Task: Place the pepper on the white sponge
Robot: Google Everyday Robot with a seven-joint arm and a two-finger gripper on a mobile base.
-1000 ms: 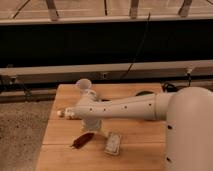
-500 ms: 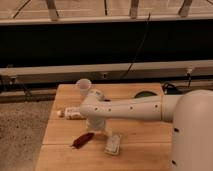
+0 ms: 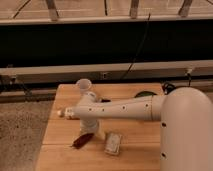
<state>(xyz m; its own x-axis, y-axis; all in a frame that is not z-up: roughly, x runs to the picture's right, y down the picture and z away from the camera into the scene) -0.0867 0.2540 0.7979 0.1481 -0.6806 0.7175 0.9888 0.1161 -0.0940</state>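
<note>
Wooden table [image 3: 55, 152], robot's white arm [image 3: 125, 107] reaching across it from the right. The arm bends down at the wrist, and the gripper [image 3: 90, 132] sits low over the left-front part of the table, right above the upper end of the pepper [image 3: 82, 140]. Open or closed: cannot tell, the wrist hides it. It does not have hold of the pepper.

Pepper: dark red, slender, lying at a slant on the wood with its lower end pointing front-left. White sponge [image 3: 113, 144]: just to the right of the pepper, near but apart, flat on the table.

Step in hand, as I judge it: getting a grip on the pepper before carrying it over.
- Grip across the narrow body, near the middle, so it does not swing or slip out endwise.
- Come straight down; a sideways nudge would roll it.
- Lift only enough to pass over the sponge's edge, since the move to the right is short.
- Set it down along the sponge's length, centred, and let go low so it does not bounce off.

Count: one pepper, one sponge, one white cup [image 3: 84, 85] at the back of the table, one dark object [image 3: 145, 93] at the back right (too unclear to name), one arm, one gripper.
</note>
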